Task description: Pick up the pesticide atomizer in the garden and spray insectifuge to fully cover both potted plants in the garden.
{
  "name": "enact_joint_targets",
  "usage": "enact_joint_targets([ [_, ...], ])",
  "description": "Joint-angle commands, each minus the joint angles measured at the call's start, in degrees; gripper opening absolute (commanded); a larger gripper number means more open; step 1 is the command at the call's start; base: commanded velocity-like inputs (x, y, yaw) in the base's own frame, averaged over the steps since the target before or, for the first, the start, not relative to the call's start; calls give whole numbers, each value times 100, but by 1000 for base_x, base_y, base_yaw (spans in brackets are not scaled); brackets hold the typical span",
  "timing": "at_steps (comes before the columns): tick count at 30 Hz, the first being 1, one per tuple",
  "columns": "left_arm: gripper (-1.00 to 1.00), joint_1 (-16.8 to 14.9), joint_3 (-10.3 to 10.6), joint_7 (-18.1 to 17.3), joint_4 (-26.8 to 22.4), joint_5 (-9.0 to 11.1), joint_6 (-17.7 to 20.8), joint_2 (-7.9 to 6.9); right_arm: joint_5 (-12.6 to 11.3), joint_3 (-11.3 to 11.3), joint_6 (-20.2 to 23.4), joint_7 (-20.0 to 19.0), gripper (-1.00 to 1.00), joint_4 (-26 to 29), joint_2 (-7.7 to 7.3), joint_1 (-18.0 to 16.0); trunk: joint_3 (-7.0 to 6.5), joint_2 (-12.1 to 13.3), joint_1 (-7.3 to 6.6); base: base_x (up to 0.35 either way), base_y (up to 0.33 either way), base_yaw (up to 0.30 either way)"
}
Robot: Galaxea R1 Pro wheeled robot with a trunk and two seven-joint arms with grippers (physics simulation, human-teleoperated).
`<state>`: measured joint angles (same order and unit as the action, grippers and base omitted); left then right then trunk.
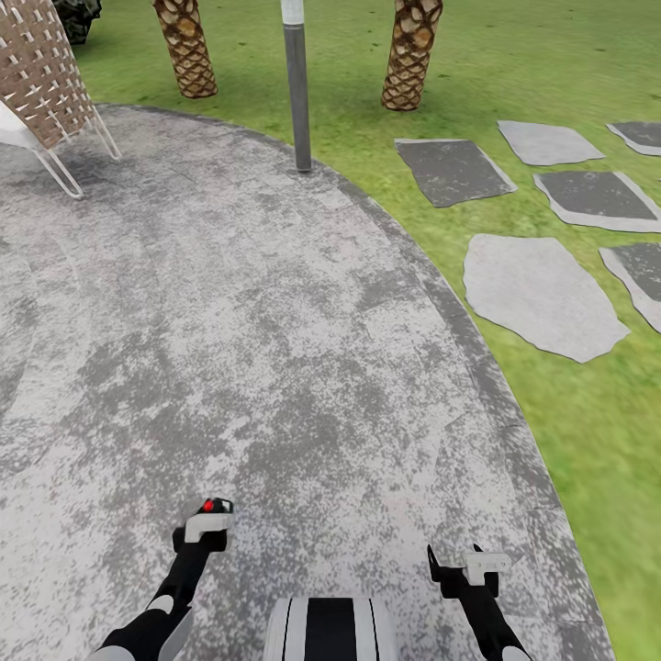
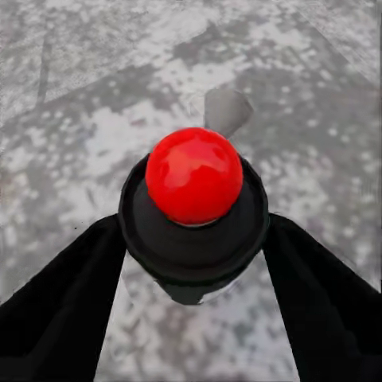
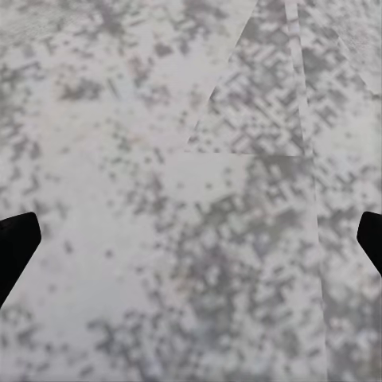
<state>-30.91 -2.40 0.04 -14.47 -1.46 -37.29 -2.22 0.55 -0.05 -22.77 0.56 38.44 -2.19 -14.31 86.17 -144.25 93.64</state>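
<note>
My left gripper [image 1: 209,525] hangs low over the round grey mottled patio [image 1: 229,321], shut on the pesticide atomizer [image 1: 215,506]. In the left wrist view the atomizer's black round head [image 2: 193,239] sits clamped between the two black fingers [image 2: 64,294], and its spot shows red rather than green. My right gripper [image 1: 459,565] is held low at the right, open, with only paving between its fingertips [image 3: 16,247]. The two potted plants are out of view. Green lawn [image 1: 551,83] borders the patio on the right.
Two palm trunks [image 1: 186,46] [image 1: 409,55] stand on the grass ahead. A grey metal pole [image 1: 297,87] rises at the patio's edge. A wicker chair on white legs [image 1: 41,73] stands at the far left. Flat stepping stones [image 1: 537,289] lie in the lawn at right.
</note>
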Motion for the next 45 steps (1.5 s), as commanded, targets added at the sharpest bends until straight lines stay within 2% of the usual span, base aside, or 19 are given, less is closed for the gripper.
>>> enact_joint_targets([
  [1,-100,-3,-27,10,0,-23,-17,-1,6,-1,-16,6,100,-3,0,-2,3,-1,-1,0,0,0],
  [21,-100,-3,-27,14,-29,-12,-32,8,6,0,-16,6,100,-9,0,-2,3,-1,-1,0,0,0],
  [45,-100,-3,-25,12,-29,-12,-18,3,5,-2,-31,8,100,-8,1,-1,-536,31,-63,0,0,0],
])
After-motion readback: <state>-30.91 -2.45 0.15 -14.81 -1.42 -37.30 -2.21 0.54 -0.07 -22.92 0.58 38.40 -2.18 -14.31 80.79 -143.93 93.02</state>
